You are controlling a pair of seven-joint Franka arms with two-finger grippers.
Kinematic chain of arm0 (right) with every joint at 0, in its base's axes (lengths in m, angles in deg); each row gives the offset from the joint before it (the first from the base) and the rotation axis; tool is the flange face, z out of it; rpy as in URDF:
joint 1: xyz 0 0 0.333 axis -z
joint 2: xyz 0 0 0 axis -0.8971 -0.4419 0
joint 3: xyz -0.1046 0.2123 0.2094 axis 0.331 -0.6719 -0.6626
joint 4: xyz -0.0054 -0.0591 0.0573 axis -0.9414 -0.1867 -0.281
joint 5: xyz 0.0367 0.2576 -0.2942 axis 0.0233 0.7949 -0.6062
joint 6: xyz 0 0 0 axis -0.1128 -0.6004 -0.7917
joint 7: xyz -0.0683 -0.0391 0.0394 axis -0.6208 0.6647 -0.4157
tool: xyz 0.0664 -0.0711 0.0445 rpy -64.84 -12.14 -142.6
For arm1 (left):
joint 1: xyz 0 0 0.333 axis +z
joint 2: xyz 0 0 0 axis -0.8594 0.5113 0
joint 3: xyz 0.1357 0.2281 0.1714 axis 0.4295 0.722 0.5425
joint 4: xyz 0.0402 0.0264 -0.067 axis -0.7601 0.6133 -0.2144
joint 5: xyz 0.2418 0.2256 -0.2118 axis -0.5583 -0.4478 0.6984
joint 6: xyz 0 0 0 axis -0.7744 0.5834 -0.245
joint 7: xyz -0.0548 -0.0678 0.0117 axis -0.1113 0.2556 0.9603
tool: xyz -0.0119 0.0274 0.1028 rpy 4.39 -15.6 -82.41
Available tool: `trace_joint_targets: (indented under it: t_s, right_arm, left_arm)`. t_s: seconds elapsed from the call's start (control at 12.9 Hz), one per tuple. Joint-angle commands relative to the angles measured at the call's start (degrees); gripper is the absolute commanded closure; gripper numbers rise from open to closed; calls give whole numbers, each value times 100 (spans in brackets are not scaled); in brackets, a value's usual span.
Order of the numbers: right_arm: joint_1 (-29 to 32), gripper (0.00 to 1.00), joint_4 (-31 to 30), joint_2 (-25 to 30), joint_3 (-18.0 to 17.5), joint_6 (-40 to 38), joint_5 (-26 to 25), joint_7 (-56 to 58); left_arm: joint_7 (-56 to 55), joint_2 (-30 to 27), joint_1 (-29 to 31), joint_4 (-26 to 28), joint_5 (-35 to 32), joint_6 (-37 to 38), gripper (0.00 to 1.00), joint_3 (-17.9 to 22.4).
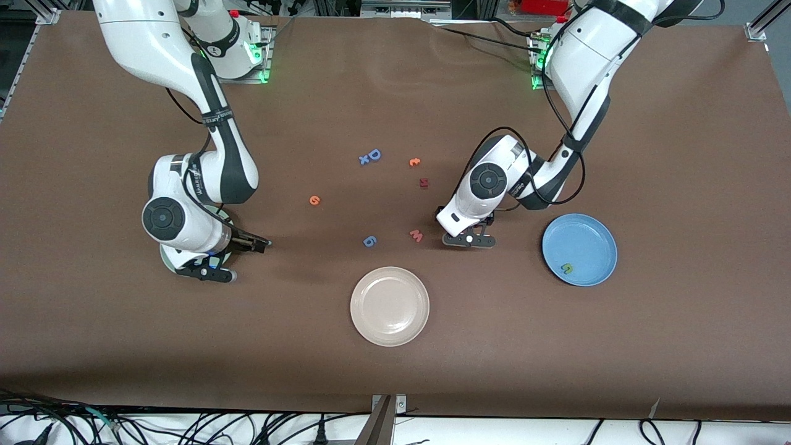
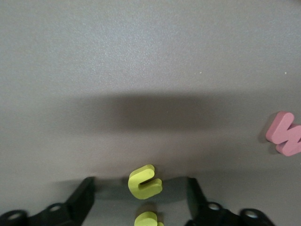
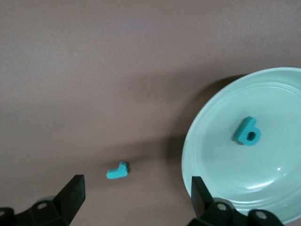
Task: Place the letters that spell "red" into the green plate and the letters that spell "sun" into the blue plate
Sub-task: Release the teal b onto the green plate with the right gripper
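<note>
My left gripper point(image 2: 141, 200) stands open low over the table, its fingers on either side of a yellow "u" point(image 2: 145, 181) without touching it. A second yellow letter point(image 2: 147, 220) lies close by, partly cut off. The blue plate point(image 1: 587, 238) holds the green "n" point(image 1: 566, 268). My right gripper point(image 3: 136, 197) is open beside the green plate point(image 3: 221, 155), with the teal "r" point(image 3: 117, 171) on the table between its fingers. The teal "d" point(image 3: 247, 132) lies in that plate. The orange "e" point(image 1: 315, 200) lies mid-table. In the front view the right arm hides most of the green plate point(image 1: 167, 257).
A cream-white plate point(image 1: 389, 306) sits nearest the front camera. A pink "w" point(image 1: 416, 235) and blue "6" point(image 1: 369, 241) lie beside my left gripper point(image 1: 469, 240). A blue "D" point(image 1: 372, 154), another orange letter point(image 1: 414, 162) and a dark red piece point(image 1: 424, 182) lie nearer the bases.
</note>
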Motion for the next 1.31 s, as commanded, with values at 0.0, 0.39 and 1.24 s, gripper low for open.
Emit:
trace_joint_targets:
  t_s: [0.0,0.39,1.24]
  right_arm:
    - [-53,0,2,-81,11,209,166,-329]
    - [-229,0,-59,-178,2,596,202,-1025]
    - [-255,0,-753,-178,-209,1554,343,-1034]
  left_arm:
    - [-333,-28,-12,56,-182,-72,59,-10]
    - [-484,-89,5,12,-182,-11,94,-10]
    - [2586,-993,1549,-130,-112,1754,94,-71]
